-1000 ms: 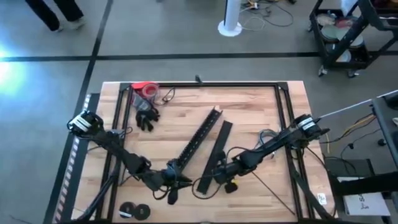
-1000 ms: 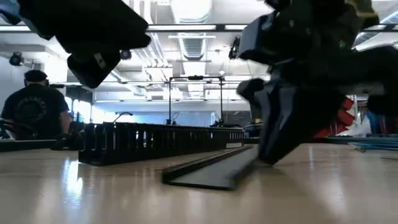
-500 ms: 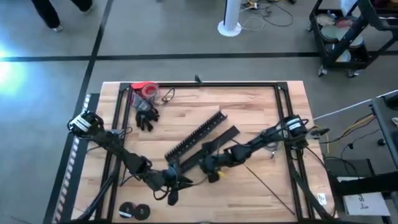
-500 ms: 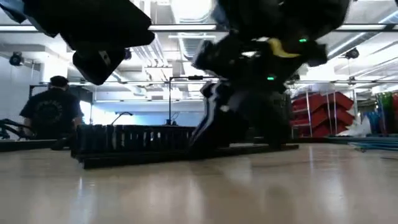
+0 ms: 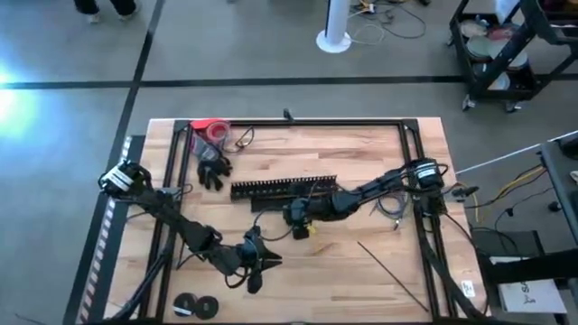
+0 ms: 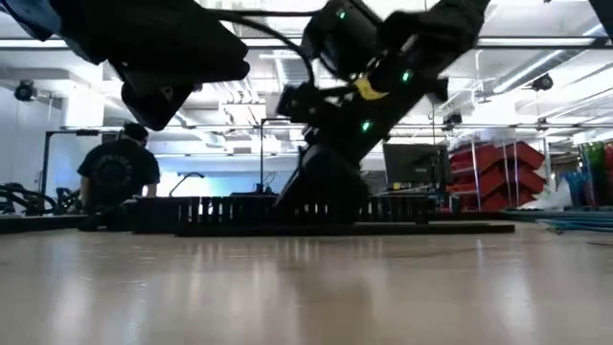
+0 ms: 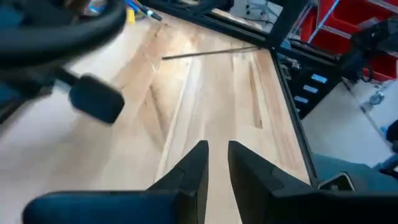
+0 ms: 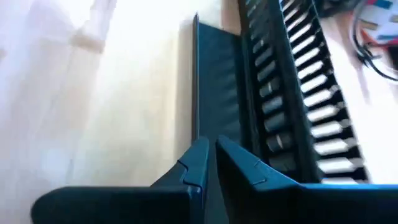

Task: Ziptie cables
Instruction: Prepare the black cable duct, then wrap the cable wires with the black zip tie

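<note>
Low in the high view's frame, the left gripper hovers over pale wood-grain tabletop, its dark fingers nearly closed on nothing. At centre, the right gripper, fingers a slit apart, sits against the flat black strip beside the rigid comb-slotted bar. The cables, thin looping wires, lie at centre right, well apart from both.

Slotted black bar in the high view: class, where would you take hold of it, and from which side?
Probably pinch the slotted black bar across its narrow width on its free left half, coming straight down from above. It lies long and flat on the table, and the right gripper crowds its right half.
</note>
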You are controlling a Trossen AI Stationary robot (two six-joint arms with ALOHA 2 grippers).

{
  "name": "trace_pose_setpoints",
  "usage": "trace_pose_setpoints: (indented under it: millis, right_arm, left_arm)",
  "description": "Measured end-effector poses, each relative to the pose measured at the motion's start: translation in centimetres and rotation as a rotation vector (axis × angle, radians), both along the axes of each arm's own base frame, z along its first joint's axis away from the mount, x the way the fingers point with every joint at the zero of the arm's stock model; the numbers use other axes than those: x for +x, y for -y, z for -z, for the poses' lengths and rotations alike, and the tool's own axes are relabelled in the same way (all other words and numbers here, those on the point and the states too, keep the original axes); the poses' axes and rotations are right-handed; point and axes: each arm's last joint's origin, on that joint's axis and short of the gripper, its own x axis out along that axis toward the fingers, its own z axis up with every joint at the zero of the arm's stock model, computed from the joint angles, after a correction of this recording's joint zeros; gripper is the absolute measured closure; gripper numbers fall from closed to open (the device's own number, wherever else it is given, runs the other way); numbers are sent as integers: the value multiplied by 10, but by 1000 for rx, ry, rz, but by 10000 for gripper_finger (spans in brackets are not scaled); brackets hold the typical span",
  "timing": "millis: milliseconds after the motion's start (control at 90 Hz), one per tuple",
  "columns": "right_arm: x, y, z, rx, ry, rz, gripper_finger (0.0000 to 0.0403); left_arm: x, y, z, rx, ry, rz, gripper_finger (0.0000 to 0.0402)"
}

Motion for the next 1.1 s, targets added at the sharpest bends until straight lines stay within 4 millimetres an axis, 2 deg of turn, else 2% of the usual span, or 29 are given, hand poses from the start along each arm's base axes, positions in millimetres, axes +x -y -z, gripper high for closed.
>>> trace_pose_setpoints:
  millis: [189,344,467,589,700,944,1100]
  right_arm:
    - [-36,-22,-47,5,-63,0,384]
    - [-92,-40,-79,-46,-140,97,384]
    - [-138,-43,-93,2,-161,210,384]
    - [-175,-41,-94,121,-196,293,381]
    - [-195,-38,-85,245,-308,324,359]
    - [-209,-34,-72,281,-677,335,271]
    - [-213,-34,-59,240,-921,295,249]
  left_arm:
    - [0,-1,0,18,6,-37,352]
    - [2,-1,4,19,18,-71,352]
    - [7,3,15,16,29,-76,352]
    - [13,4,26,8,41,-73,352]
    - [20,9,17,13,59,-44,352]
    - [30,12,5,124,68,-16,352]
    - [32,9,6,153,60,-18,352]
